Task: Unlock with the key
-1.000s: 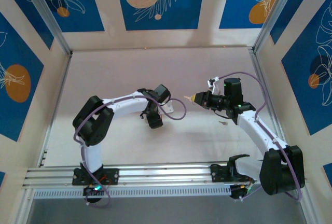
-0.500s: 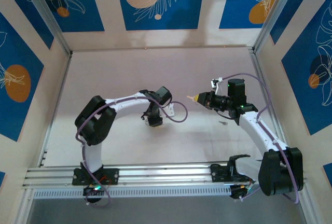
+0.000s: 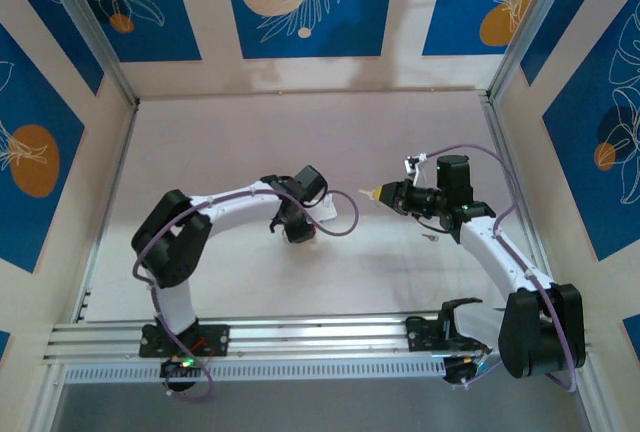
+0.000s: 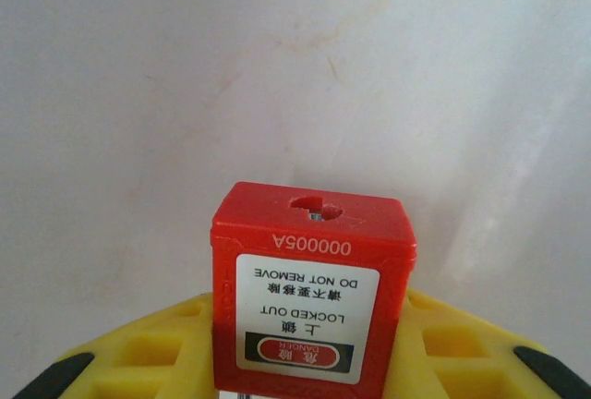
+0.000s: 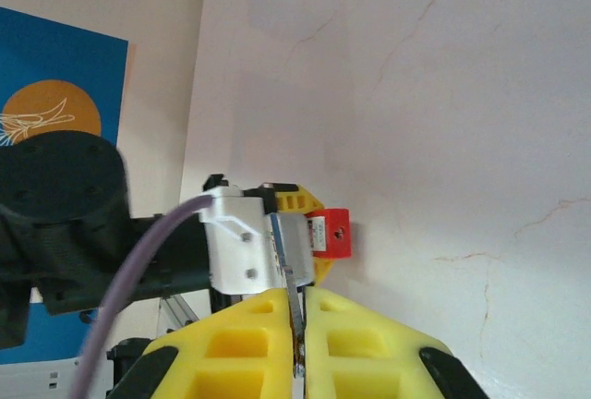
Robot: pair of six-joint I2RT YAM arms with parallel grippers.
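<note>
The left end effector (image 3: 296, 229) grips the red padlock (image 4: 312, 279), keyhole facing outward. The right end effector (image 3: 373, 192), fingers pinched together, clamps the key (image 5: 295, 311), which points toward the padlock across a gap. Bare surface (image 3: 300, 132) lies open around both, out to the walls (image 3: 300, 72).

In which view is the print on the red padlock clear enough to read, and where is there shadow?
Left wrist view: the label on the red block-shaped padlock is sharp, readable though upside down; a soft shadow lies on the white table right of it. Right wrist view: that label is too small to read; the thin silvery metal key is sharp.
</note>
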